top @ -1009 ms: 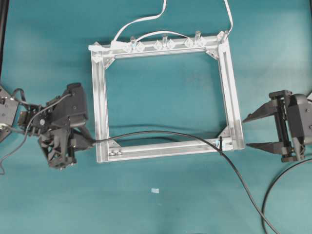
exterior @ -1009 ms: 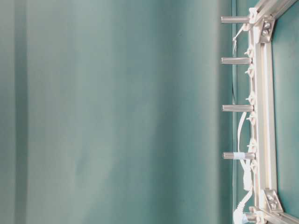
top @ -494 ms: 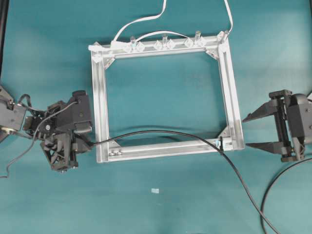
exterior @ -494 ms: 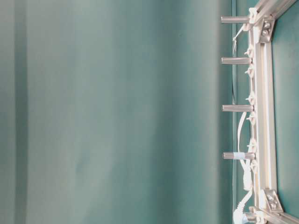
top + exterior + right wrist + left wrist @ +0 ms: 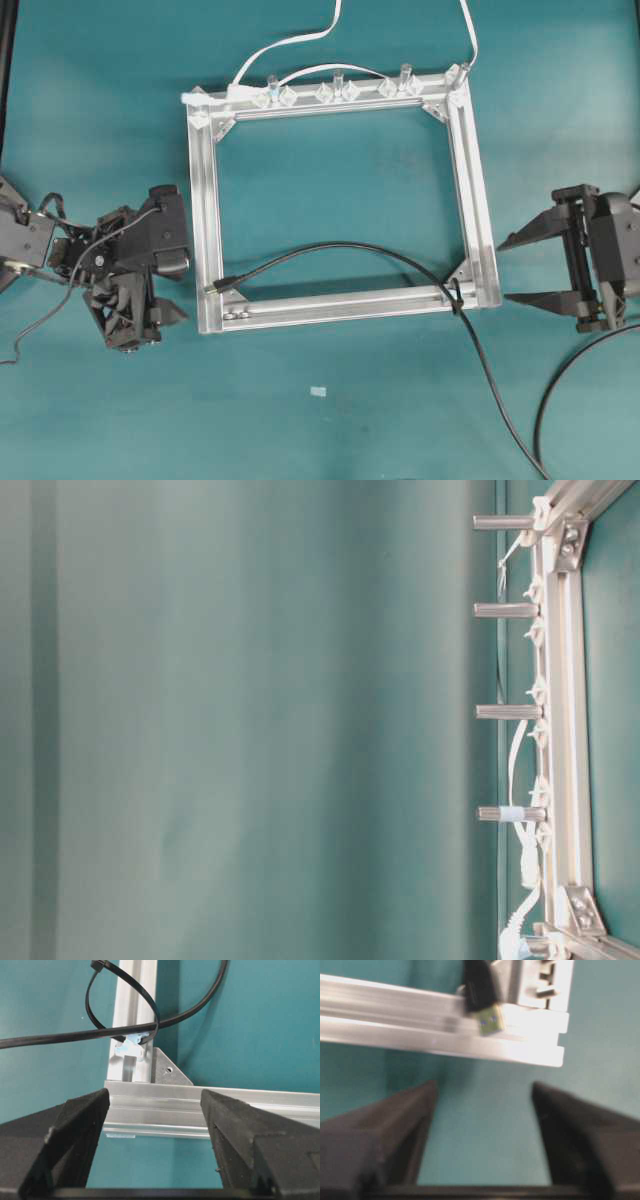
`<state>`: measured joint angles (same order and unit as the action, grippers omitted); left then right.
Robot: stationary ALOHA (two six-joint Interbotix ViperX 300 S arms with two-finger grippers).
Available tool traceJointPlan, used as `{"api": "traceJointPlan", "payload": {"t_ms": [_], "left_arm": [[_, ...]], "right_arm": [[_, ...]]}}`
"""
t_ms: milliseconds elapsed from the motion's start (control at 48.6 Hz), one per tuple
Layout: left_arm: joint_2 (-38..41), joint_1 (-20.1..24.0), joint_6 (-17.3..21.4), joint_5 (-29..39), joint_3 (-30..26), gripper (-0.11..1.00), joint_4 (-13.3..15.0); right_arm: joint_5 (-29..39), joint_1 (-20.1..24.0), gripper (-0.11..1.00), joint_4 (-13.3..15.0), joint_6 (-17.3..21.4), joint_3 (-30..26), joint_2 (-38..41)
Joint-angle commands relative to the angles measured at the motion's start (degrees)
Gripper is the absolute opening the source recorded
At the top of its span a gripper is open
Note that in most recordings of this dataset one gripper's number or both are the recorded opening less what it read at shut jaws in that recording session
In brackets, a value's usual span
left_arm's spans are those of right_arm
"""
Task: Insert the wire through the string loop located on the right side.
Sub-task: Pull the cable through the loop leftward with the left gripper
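I see the wire (image 5: 330, 250), thin and black with a flat metal plug, arcing across the frame (image 5: 205, 215) lower centre, threaded through the string loop (image 5: 453, 296) lower right. Both tools, left (image 5: 178, 290) and right (image 5: 515, 268), gape empty.

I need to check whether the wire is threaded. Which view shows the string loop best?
The right wrist view: the loop shows clearly at upper left, with the wire passing through it. Overhead it's a tiny dark speck. The left wrist and table-level views miss it.

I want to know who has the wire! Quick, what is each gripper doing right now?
Left gripper: open, holding nothing; the wire plug lies loose on the frame.
Right gripper: open, holding nothing.
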<state>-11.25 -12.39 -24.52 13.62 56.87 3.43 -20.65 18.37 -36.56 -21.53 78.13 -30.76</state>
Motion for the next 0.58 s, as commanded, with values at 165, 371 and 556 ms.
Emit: {"api": "traceJointPlan", "payload": {"t_ms": [165, 371, 556], "left_arm": [[-3.6, 1.32, 0.53, -0.18, -0.62, 0.73, -0.7], [-9.49, 3.6, 1.49, -0.26, 0.09, 0.73, -0.88], [-13.1, 3.96, 4.13, -0.7, 1.76, 0.73, -0.97]], "right_arm": [[-0.79, -0.09, 0.83, 0.18, -0.09, -0.79, -0.26], [-3.69, -0.09, 0.83, 0.18, -0.35, -0.97, -1.32], [-6.86, -0.35, 0.83, 0.18, -0.44, -0.62, -2.9]]}}
